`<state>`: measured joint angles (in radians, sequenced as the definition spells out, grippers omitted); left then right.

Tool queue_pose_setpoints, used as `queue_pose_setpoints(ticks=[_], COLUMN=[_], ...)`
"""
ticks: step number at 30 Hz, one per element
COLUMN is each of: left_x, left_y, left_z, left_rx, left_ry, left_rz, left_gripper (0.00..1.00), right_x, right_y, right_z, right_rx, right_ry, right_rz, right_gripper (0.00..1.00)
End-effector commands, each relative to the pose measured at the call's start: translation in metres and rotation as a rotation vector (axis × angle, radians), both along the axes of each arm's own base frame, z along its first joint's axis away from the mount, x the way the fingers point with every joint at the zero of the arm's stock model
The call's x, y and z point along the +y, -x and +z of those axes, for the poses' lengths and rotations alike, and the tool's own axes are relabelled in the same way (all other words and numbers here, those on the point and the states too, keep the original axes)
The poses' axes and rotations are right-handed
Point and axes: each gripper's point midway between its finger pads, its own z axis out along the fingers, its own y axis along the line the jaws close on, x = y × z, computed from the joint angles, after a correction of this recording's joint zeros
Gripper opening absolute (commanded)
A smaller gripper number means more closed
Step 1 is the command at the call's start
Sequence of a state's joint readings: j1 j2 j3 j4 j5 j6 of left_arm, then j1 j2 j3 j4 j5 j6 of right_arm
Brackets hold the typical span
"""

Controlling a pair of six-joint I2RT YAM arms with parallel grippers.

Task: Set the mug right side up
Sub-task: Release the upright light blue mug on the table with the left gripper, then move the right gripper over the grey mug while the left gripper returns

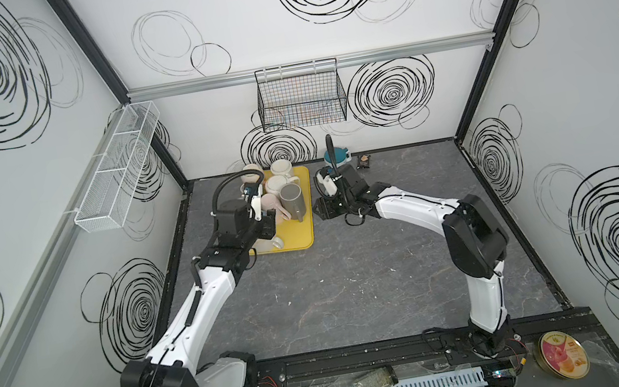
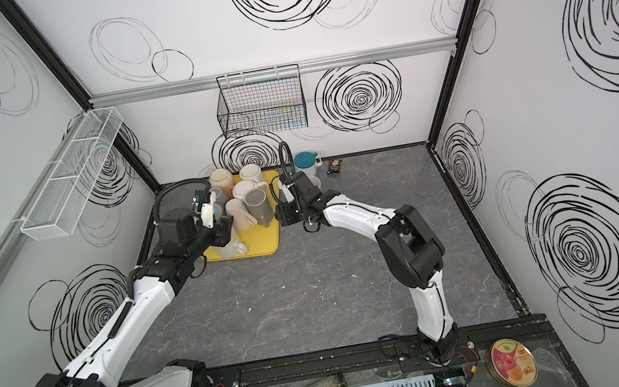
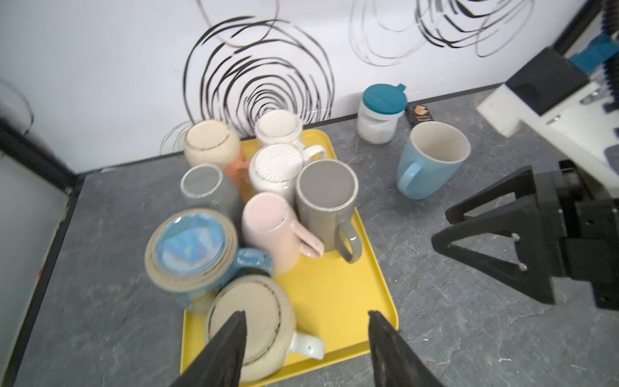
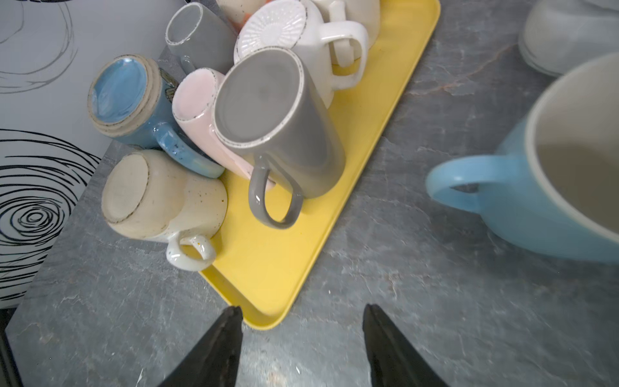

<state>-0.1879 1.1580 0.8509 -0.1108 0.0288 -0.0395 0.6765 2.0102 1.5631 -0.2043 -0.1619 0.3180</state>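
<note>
Many inverted mugs, yellow tray beneath

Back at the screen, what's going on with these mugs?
Neither gripper holds anything. A light blue mug stands upright on the table beside the yellow tray; the other mugs clustered there are bottom-up. The left gripper hangs open over a cream mug; the right gripper is open beside the tray.

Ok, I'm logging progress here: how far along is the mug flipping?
Done: one light blue mug stands upright on the table beside the yellow tray. In hand: nothing; left gripper and right gripper are open and empty, the left near the cream speckled mug. Left: that one and the tray's other mugs sit bottom up.
</note>
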Motion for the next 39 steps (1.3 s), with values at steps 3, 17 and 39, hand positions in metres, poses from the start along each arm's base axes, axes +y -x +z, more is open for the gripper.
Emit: queue_pose_setpoints(ticks=[3,17,39], left_x=[0.023,0.025,0.027], left_y=[0.016,0.049,0.07], left_z=[-0.013,-0.049,-0.074], left_rx=[0.003,0.085,0.132], left_ry=[0.191,0.22,0.235], left_rz=[0.174,0.192,0.2], left_gripper=[0.61,0.62,0.63], right_x=[0.02,0.058,0.085], right_y=[-0.018,-0.038,-0.027], right_z=[-0.012,-0.044,-0.021], right_rx=[0.019,-0.013,-0.051], right_ry=[0.055,0.156,0.114], right_rz=[0.014,0.032,-0.025], right_gripper=[0.63,0.69,0.85])
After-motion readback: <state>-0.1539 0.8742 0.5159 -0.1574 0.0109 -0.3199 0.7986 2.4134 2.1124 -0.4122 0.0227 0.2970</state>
